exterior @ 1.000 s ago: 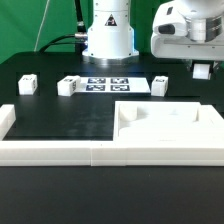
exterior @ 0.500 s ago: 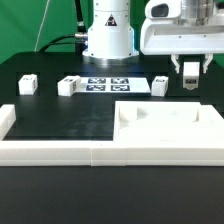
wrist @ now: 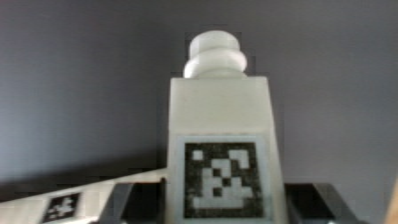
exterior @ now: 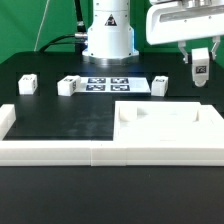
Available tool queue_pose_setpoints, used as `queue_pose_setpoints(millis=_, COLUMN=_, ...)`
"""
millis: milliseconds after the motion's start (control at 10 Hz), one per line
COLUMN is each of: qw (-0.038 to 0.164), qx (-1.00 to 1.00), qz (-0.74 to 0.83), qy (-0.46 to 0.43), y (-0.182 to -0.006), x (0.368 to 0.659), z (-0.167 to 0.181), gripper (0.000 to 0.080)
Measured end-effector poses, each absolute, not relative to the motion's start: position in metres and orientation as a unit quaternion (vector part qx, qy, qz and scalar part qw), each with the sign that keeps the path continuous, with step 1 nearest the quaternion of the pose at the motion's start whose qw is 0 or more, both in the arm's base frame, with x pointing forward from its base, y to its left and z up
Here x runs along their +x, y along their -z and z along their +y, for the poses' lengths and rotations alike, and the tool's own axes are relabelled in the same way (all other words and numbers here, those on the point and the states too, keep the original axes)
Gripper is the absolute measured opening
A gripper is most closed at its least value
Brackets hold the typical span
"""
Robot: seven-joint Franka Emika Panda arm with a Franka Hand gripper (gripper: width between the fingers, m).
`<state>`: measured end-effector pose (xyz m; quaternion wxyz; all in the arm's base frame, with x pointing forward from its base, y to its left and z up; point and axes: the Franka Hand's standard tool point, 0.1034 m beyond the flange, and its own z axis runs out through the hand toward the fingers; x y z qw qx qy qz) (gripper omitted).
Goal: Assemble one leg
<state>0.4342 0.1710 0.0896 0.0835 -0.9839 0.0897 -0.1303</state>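
My gripper (exterior: pixel 201 70) hangs at the exterior view's far right, above the table. It is shut on a leg (exterior: pixel 201 66), a small white post with a marker tag. In the wrist view the held leg (wrist: pixel 219 120) fills the middle, with its tag facing the camera and a rounded peg at its far end. The dark fingers (wrist: pixel 132 202) press on both of its sides, and the gripper (wrist: pixel 222 206) is closed round its base. Three more legs lie on the table: one at the left (exterior: pixel 27 84), one beside it (exterior: pixel 68 86), and one right of the marker board (exterior: pixel 160 85).
The marker board (exterior: pixel 108 83) lies flat in front of the robot base (exterior: pixel 108 40). A large white slab with recesses (exterior: pixel 170 128) lies at the front right. A low white wall (exterior: pixel 50 150) runs along the front edge.
The gripper with the leg was already at the exterior view's right a second ago. It is now still at the right and slightly higher.
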Motion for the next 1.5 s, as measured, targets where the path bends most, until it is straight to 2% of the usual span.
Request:
queue_pose_setpoints(millis=100, qw=0.091, qx=-0.980, qz=0.091, qy=0.150, y=-0.091, x=0.433, z=0.176, gripper=0.0291)
queue_pose_setpoints(millis=300, qw=0.087, qx=-0.983, qz=0.063, qy=0.148, y=-0.088, x=0.430, z=0.182, gripper=0.0291)
queue_pose_setpoints(millis=500, qw=0.071, qx=-0.985, qz=0.005, qy=0.157, y=-0.095, x=0.436, z=0.175, gripper=0.0291)
queue_pose_setpoints(millis=700, qw=0.051, qx=-0.983, qz=-0.038, qy=0.169, y=-0.098, x=0.448, z=0.149, gripper=0.0291)
queue_pose_setpoints(millis=900, qw=0.041, qx=-0.982, qz=-0.050, qy=0.178, y=-0.103, x=0.463, z=0.127, gripper=0.0291)
queue_pose_setpoints(millis=1300, qw=0.040, qx=-0.982, qz=-0.057, qy=0.177, y=-0.102, x=0.463, z=0.130, gripper=0.0291)
queue_pose_setpoints(millis=1500, qw=0.034, qx=-0.977, qz=-0.086, qy=0.190, y=-0.105, x=0.484, z=0.127, gripper=0.0291)
